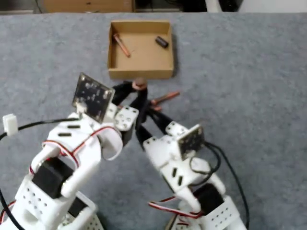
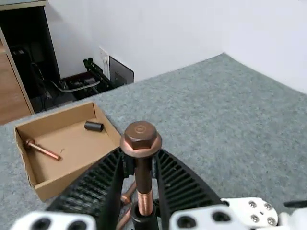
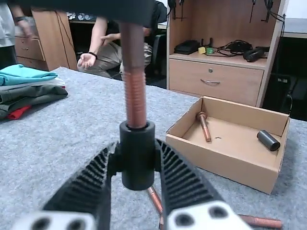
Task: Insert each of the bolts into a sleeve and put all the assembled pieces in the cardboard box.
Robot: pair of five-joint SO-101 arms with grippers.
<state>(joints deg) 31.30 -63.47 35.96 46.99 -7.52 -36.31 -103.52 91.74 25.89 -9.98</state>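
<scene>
**Condition.** The left fingers [image 2: 103, 179] are clenched on the shank of a copper bolt [image 2: 140, 138], which stands upright with its hex head uppermost. The right fingers [image 3: 91, 179] grasp a black sleeve [image 3: 137, 163] directly below it. The threaded end of the bolt enters the top opening of the sleeve. We find the pair held above the surface [image 1: 249, 72], just in front of the cardboard box [image 1: 140, 73].

**Hazards.**
1. Jamming: if the bolt and sleeve axes are not in line, we expect the threads to bind on the sleeve rim. Further pressure could then twist either part out of its grip.
2. Early release: if the left fingers let go before the bolt is seated, it may tip out and fall among the loose bolts [image 1: 165, 98] below.
3. Collision: the two sets of fingers work very close together and may strike each other on opening.
4. Box contents: a second bolt [image 1: 121, 44] and a second sleeve [image 1: 161, 41] lie well apart inside the box, so we judge them unassembled.

**Limits of observation.**
- We cannot tell how deep the bolt sits in the sleeve.
- In the right wrist view a dark shape cuts off the bolt's head.
- In the high view the fingers cover the sleeve.
- The fingers partly hide the loose bolts beneath, so we cannot count them.
</scene>
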